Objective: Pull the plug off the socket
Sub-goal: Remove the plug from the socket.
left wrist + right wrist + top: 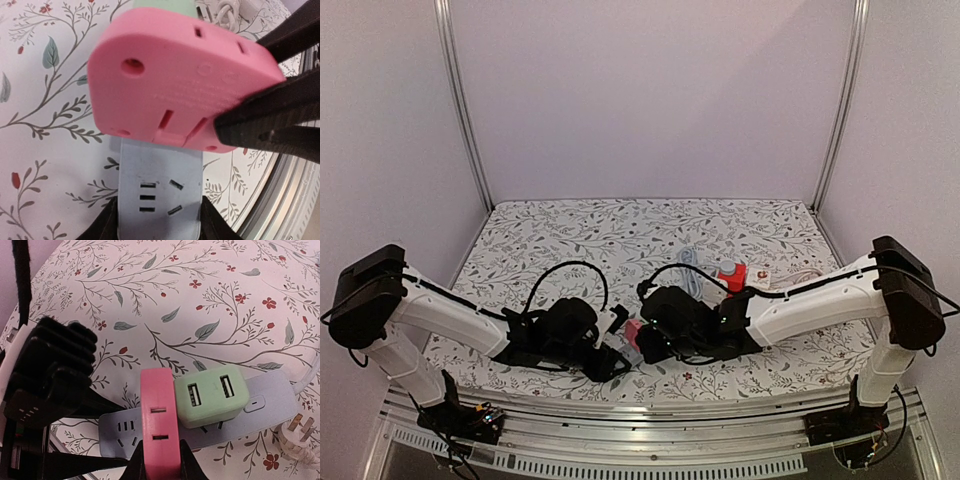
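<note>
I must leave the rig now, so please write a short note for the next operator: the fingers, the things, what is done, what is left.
Left gripper: fingers shut on the power strip, at its end.
Right gripper: fingers shut on the pink plug.
A green charger sits in the strip beside the pink plug.
Done: both grips are taken.
Left: pull the pink plug off. Whether its pins are already free cannot be seen.
</note>
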Available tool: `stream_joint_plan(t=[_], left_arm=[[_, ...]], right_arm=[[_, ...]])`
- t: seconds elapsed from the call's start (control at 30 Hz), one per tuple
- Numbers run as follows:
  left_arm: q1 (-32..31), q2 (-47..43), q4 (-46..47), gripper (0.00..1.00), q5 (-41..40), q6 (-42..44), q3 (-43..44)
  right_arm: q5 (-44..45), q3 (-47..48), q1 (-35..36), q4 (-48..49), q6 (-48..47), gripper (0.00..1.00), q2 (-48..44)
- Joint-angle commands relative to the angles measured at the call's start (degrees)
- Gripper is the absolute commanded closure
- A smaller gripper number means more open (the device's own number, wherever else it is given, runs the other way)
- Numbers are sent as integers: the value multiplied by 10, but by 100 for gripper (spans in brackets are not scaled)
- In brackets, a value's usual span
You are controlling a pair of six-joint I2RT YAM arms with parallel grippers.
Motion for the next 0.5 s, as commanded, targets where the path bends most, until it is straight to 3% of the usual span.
stream_joint_plan(t=[0.0,0.47], left_arm=[[11,11,-45,89,-20,-15,-15],[11,13,-46,89,-20,-16,-9]], right_arm=[[12,-18,-20,-30,34,100,-12],[121,47,64,-93,-52,100,27]])
